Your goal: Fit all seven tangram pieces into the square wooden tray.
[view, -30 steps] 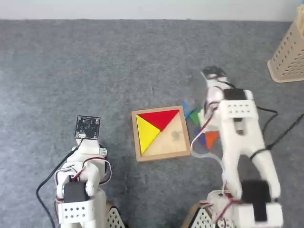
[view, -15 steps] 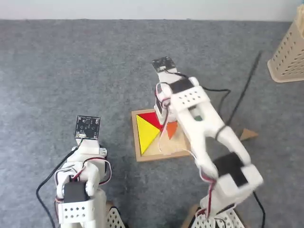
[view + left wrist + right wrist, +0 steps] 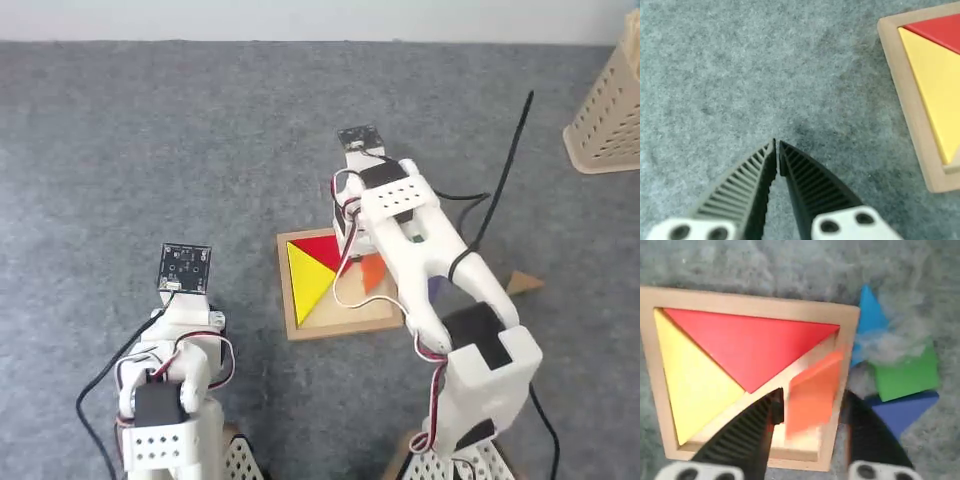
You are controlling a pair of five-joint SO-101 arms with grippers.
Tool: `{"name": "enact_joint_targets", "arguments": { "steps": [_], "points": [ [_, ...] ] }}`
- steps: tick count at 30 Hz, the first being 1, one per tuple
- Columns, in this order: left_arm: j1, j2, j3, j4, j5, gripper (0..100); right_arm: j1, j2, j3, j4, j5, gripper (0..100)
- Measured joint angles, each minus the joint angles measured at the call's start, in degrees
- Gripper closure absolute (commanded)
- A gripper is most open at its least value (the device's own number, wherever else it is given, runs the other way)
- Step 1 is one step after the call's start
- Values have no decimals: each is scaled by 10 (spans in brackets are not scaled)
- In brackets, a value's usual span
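The square wooden tray (image 3: 340,329) lies mid-table with a red triangle (image 3: 316,249) and a yellow triangle (image 3: 307,281) seated in it. My right gripper (image 3: 364,268) hangs over the tray's right part, shut on an orange piece (image 3: 373,272). In the right wrist view the orange piece (image 3: 812,390) sits between the right gripper (image 3: 812,404) fingers, above bare tray floor beside the red triangle (image 3: 750,342). Outside the tray rim (image 3: 755,299) lie a light blue piece (image 3: 869,315), a green piece (image 3: 905,375) and a dark blue piece (image 3: 900,410). My left gripper (image 3: 777,146) is shut and empty over carpet, left of the tray (image 3: 900,85).
A beige slotted basket (image 3: 610,100) stands at the far right edge. A small tan triangular thing (image 3: 522,283) lies on the carpet right of the right arm, whose black cable (image 3: 500,195) arcs beside it. Grey carpet covers the table.
The right arm swung from the loose pieces right of the tray to over the tray, carrying the orange piece. The left arm stayed still.
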Motion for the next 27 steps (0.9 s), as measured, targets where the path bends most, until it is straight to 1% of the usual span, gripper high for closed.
{"name": "enact_joint_targets", "arguments": {
  "steps": [5,6,8,10,11,13,15,21,27],
  "points": [
    [0,0,0,0,0,988,-4,0,0,0,15,776],
    [0,0,0,0,0,988,-4,0,0,0,16,790],
    [0,0,0,0,0,988,-2,0,0,0,17,866],
    [0,0,0,0,0,988,-2,0,0,0,24,973],
    [0,0,0,0,0,988,-2,0,0,0,34,998],
    [0,0,0,0,0,988,-2,0,0,0,50,968],
    [0,0,0,0,0,988,-2,0,0,0,57,993],
    [0,0,0,0,0,988,-3,0,11,0,80,992],
    [0,0,0,0,0,988,1,0,60,-50,97,992]
  ]
}}
